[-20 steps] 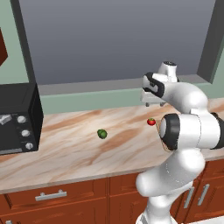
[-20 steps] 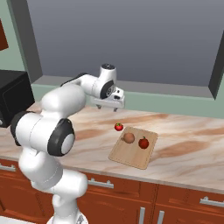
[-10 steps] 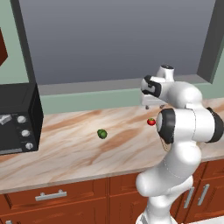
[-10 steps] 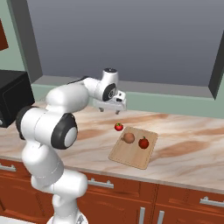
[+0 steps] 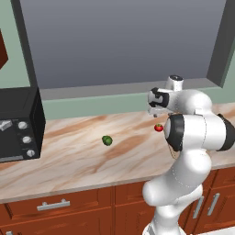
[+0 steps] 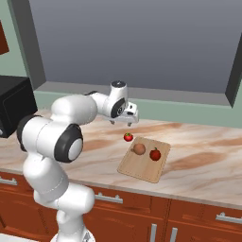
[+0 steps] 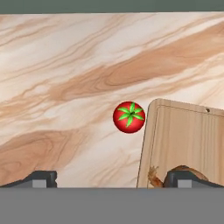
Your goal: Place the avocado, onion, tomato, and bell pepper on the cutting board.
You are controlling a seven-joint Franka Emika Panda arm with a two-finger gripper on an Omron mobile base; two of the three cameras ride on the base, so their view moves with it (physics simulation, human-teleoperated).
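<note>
A bright red tomato with a green top lies on the counter, just off the cutting board's corner. On the tan cutting board rest the brownish onion and the darker red bell pepper. The dark green avocado lies alone on the counter's middle, well left of the arm. My gripper hangs open above the counter, just in front of the tomato, holding nothing; gripper shows its fingertips spread wide.
A black toaster oven stands at the counter's left end. A window sill and wall run behind the counter. Wooden cabinet fronts lie below the front edge.
The arm has swung and lowered slightly, bringing the open gripper closer above the tomato. The produce has not moved.
</note>
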